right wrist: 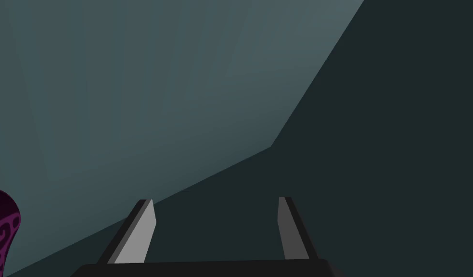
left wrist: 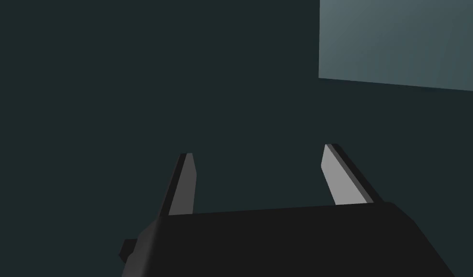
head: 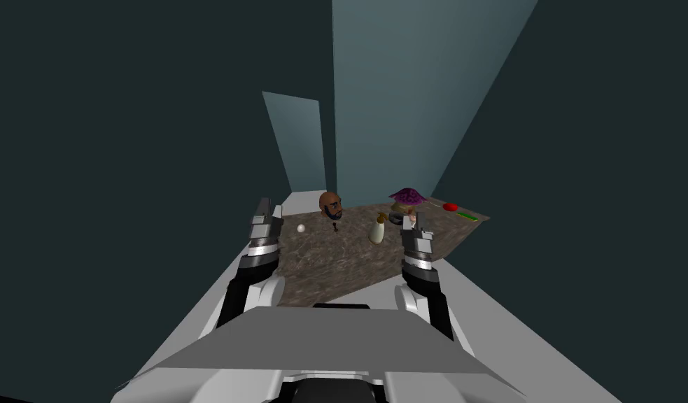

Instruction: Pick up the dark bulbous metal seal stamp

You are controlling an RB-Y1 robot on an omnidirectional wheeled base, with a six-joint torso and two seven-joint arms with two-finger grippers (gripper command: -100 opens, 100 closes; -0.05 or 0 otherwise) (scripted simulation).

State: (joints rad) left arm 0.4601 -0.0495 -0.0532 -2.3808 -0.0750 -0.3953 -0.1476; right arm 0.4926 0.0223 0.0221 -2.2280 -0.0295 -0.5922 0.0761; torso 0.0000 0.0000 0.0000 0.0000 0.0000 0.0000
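Head view looks down on a brown mottled table with both arms reaching over its near edge. The left gripper hangs at the table's nine o'clock edge, and the right gripper is at about two o'clock from the table's middle. A brown bearded bust stands at eleven o'clock, with a small white ball at ten o'clock, near the left gripper. A cream bottle stands at one o'clock. Beyond it is a purple patterned cap over a tan shape. Under that tan shape lies a dark rounded lump. The small dark thing just in front of the bust I take for the seal stamp, though it is too small to be sure. It rests on the table well away from the right gripper, at that gripper's nine o'clock, with nothing holding it. A red object and a green stick lie at the far three o'clock corner. Left wrist view shows that pincer's fingers spread wide with nothing between them. Right wrist view shows its fingers equally wide apart and empty, with the purple cap's edge off to one side of them.
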